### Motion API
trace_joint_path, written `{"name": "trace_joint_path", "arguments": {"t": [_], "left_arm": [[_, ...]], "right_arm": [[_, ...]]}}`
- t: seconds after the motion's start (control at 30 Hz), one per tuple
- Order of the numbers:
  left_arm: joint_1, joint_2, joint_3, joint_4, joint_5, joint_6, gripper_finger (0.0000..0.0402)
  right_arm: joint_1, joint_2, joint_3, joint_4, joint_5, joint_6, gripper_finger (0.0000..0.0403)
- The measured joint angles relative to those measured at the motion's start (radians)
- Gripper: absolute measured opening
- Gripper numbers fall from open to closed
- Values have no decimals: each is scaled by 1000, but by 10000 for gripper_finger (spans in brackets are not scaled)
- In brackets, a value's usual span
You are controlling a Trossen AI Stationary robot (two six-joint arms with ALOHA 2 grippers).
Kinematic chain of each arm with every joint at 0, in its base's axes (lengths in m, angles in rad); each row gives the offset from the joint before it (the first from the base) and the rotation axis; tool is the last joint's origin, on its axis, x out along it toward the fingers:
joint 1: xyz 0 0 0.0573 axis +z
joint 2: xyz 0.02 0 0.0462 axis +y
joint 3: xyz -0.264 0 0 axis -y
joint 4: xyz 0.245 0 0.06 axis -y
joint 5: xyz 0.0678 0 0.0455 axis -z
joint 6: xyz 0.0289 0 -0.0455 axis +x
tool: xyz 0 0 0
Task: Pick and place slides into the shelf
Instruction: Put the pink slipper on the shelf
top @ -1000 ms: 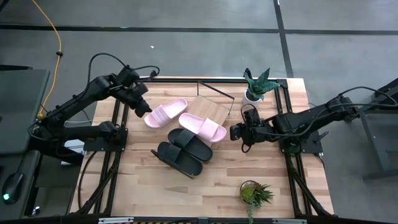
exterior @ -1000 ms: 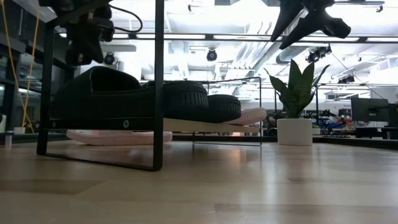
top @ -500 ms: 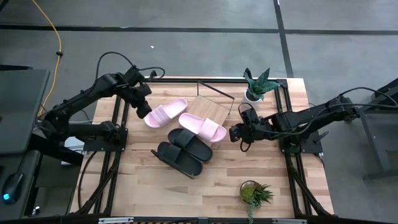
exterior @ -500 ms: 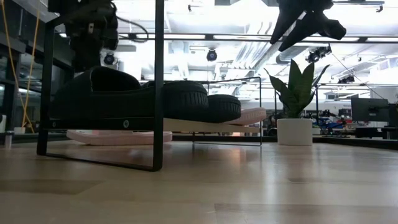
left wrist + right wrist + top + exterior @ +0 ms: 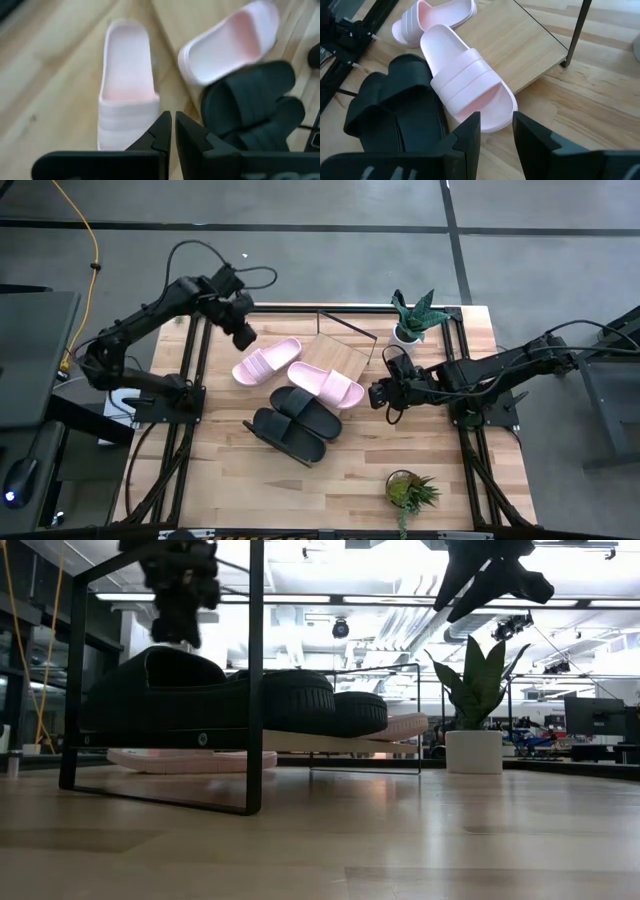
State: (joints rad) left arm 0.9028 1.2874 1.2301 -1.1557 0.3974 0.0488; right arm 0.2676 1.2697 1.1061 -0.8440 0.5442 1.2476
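Two pale pink slides and two black slides lie mid-table. One pink slide [image 5: 267, 363] [image 5: 127, 85] lies flat on the tabletop. The other pink slide [image 5: 326, 385] [image 5: 465, 80] lies partly over the edge of the shelf board [image 5: 338, 356] [image 5: 530, 45]. The black slides [image 5: 305, 412] [image 5: 285, 435] lie side by side nearer me. My left gripper [image 5: 243, 336] [image 5: 173, 122] hovers shut above the far-left pink slide's strap end. My right gripper [image 5: 380, 393] [image 5: 495, 127] hangs open just right of the second pink slide, touching nothing.
The shelf's thin black wire frame [image 5: 345, 325] rises over the board. A potted plant [image 5: 412, 320] stands at the far right corner and another potted plant [image 5: 408, 490] near the near right edge. Bare wood lies along the table's near side [image 5: 300, 490].
My left gripper has swung toward the table's right and slightly toward the far edge, arriving over the far-left pink slide. The slides and the right arm have stayed put.
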Motion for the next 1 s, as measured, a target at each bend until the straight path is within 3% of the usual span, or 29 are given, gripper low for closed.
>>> {"name": "trace_joint_path", "arguments": {"t": [0.2,0.37,0.67,1.0], "left_arm": [[-1,142,190,-85,-40,87,14],[-43,253,275,-184,-89,182,14],[-99,398,282,-253,-178,158,14],[-145,436,282,-201,-253,427,14]], "right_arm": [[0,0,0,0,5,0,105],[0,0,0,0,5,0,105],[0,0,0,0,9,-11,105],[0,0,0,-1,13,-41,105]]}}
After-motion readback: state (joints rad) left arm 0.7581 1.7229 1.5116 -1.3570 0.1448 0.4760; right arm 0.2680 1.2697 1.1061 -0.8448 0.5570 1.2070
